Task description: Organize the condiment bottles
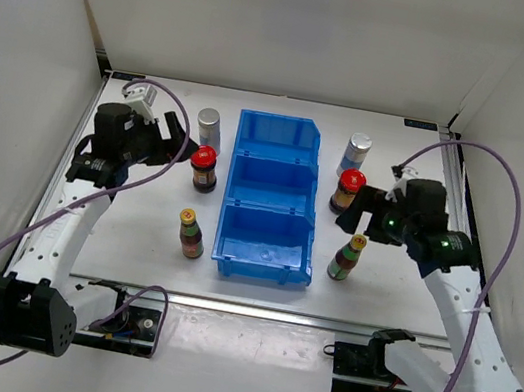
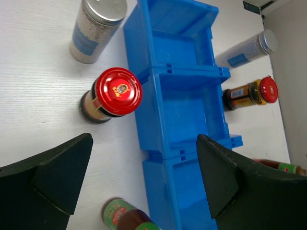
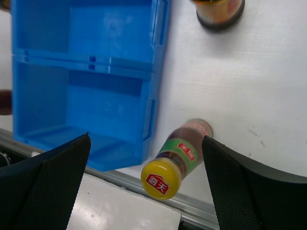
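A blue three-compartment plastic bin (image 1: 263,249) sits mid-table, its compartments running in a row from 12 to 6 o'clock. The six condiment bottles all stand upright on the white table (image 1: 135,224), outside the bin, in one column on each side of it.

Taking the bin as the clock's centre in the top view:
- The left silver-topped cylindrical bottle (image 1: 210,129) is at 10 o'clock.
- The left dark red-capped bottle (image 1: 204,168) is at 9, just beside the bin's wall.
- The left yellow-capped bottle with a red and green label (image 1: 191,233) is at 8.
- The right silver-topped cylindrical bottle (image 1: 356,155) is at 2.
- The right dark red-capped bottle (image 1: 348,190) is at 3.
- The right yellow-capped bottle with a red and green label (image 1: 348,257) is at 4.

The left gripper (image 1: 182,141) hovers at 9 to 10 o'clock of the left dark red-capped bottle. Its black fingers (image 2: 53,177) are spread wide apart and hold nothing. In its wrist view the red cap lies ahead of the gap.

The right gripper (image 1: 365,210) hangs between the right dark red-capped bottle and the right yellow-capped bottle, at about 3 o'clock of the bin. Its fingers (image 3: 244,182) are likewise wide apart, gripping nothing. In its wrist view the yellow-capped bottle shows within the gap, its base near one finger — whether they touch cannot be told.
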